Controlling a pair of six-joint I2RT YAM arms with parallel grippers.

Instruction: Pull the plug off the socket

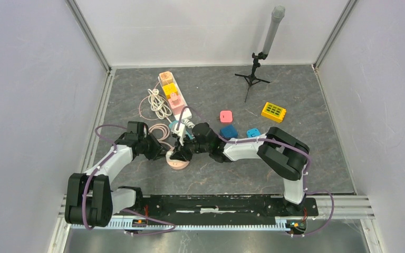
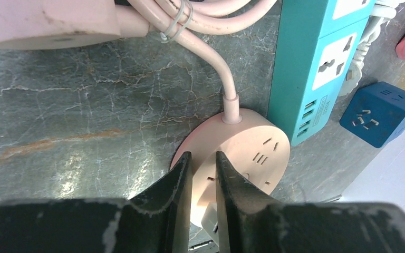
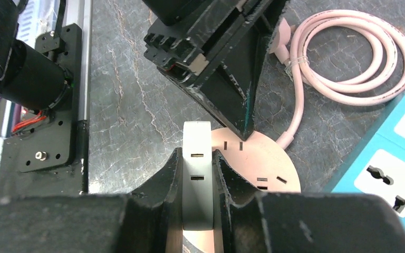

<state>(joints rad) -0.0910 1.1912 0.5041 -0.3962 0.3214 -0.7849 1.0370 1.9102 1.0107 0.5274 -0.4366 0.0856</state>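
Note:
A round pink socket (image 1: 178, 162) lies on the grey table, with a pink cable running from its rim. It also shows in the left wrist view (image 2: 253, 147) and the right wrist view (image 3: 274, 163). A white plug (image 3: 196, 174) stands in the socket's near edge and is partly visible in the left wrist view (image 2: 211, 221). My right gripper (image 3: 196, 153) is shut on the white plug, one finger on each side. My left gripper (image 2: 204, 158) has its jaws nearly together, tips resting on the socket's top face beside the plug. Both grippers meet over the socket in the top view.
A teal power strip (image 2: 316, 68) lies just beyond the socket. A coiled pink cable (image 3: 348, 58) lies to its left. A pink and yellow power strip (image 1: 170, 89), a blue cube (image 1: 228, 131), a pink block (image 1: 225, 116), a yellow block (image 1: 273, 112) and a tripod (image 1: 257, 68) stand farther back.

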